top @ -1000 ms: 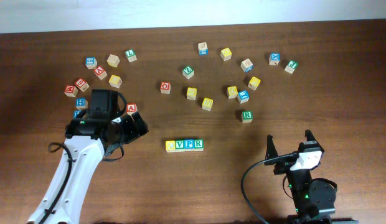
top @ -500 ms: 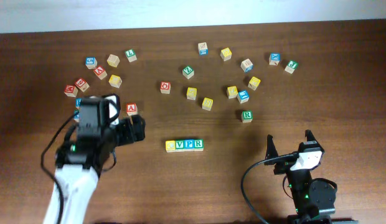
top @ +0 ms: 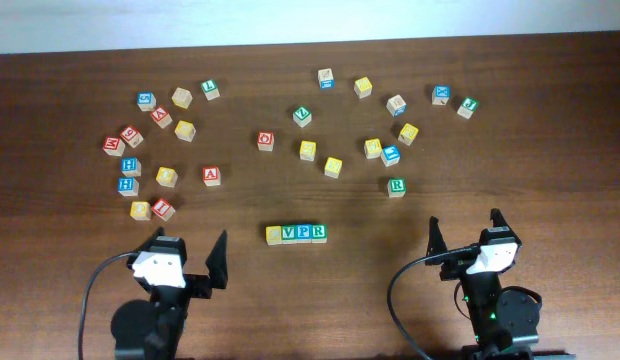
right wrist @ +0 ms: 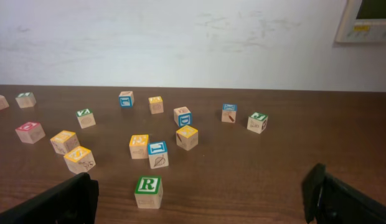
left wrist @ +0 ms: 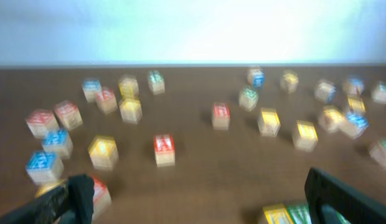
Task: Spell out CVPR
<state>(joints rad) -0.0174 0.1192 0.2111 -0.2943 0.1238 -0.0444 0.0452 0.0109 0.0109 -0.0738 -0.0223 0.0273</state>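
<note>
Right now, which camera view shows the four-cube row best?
The overhead view: the four-cube row lies whole there, with V, P and R readable. The left wrist view catches only its blurred end at the bottom edge; the right wrist view misses it.

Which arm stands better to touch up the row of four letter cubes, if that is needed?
Left, probably. The left gripper sits nearer the CVPR row, open, and its wrist view catches the row's end. The right gripper is open too but farther, and its camera misses the row.
</note>
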